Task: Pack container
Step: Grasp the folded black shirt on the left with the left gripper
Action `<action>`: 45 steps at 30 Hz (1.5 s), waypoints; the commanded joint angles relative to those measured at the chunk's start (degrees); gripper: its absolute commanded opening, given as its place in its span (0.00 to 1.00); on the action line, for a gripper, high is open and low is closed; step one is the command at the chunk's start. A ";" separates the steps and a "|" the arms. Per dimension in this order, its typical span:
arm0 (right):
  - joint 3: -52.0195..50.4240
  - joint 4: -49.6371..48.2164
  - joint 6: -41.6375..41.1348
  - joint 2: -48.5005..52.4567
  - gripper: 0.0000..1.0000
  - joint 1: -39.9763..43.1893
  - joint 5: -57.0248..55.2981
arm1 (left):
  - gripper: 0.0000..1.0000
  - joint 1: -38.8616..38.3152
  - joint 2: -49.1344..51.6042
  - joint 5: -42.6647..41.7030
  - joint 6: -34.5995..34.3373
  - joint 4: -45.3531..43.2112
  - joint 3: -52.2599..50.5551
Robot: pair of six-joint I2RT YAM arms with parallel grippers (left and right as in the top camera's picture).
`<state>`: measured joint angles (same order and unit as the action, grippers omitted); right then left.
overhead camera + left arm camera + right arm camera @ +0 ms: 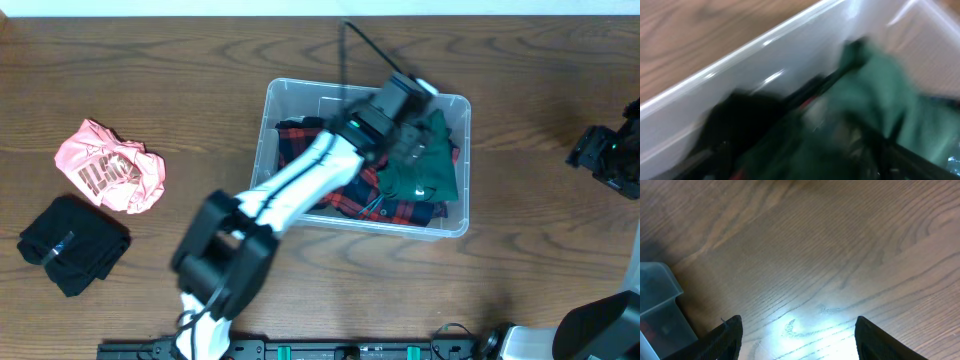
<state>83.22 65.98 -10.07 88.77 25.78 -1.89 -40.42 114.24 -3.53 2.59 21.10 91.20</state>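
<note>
The container [268, 140] sat centrally on the worktop [150, 60]. Our left tool [405, 132] was inside it, at a green cloth [437, 168]; through the blur we could not tell its grip. Our right tool [799, 330] gaped empty at the right edge.

Brown wood-grain table [150, 60], glare patch

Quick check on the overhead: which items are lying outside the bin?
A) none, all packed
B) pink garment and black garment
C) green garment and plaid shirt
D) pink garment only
B: the pink garment and black garment lie well left of the container, while the green garment and plaid shirt are inside it.
</note>
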 commanded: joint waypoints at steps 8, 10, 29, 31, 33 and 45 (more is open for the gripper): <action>-0.11 0.00 -0.57 -0.37 0.70 -0.42 0.22 | 0.98 24.02 -26.95 8.13 -8.39 22.16 -0.55; -0.11 -0.15 -0.57 -0.37 0.70 -0.42 0.24 | 0.98 33.22 -29.31 8.13 -15.08 28.61 -0.63; -0.11 -0.55 -0.57 -0.37 0.71 -0.42 0.24 | 0.98 94.57 -26.60 2.64 -29.22 26.71 -26.05; -0.11 -0.46 -0.57 -0.37 0.71 -0.42 0.24 | 0.98 95.49 -25.22 2.67 -28.26 24.00 -28.26; -0.11 -0.44 -0.55 -0.37 0.71 -0.42 0.24 | 0.98 96.06 -23.61 2.69 -25.88 21.73 -29.38; -0.11 -0.33 -0.52 -0.37 0.71 -0.42 0.24 | 0.98 97.63 -12.33 1.40 -13.22 11.52 -29.59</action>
<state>83.07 65.54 -10.04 88.77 25.76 -1.87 56.99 99.11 -1.02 -16.27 33.67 61.39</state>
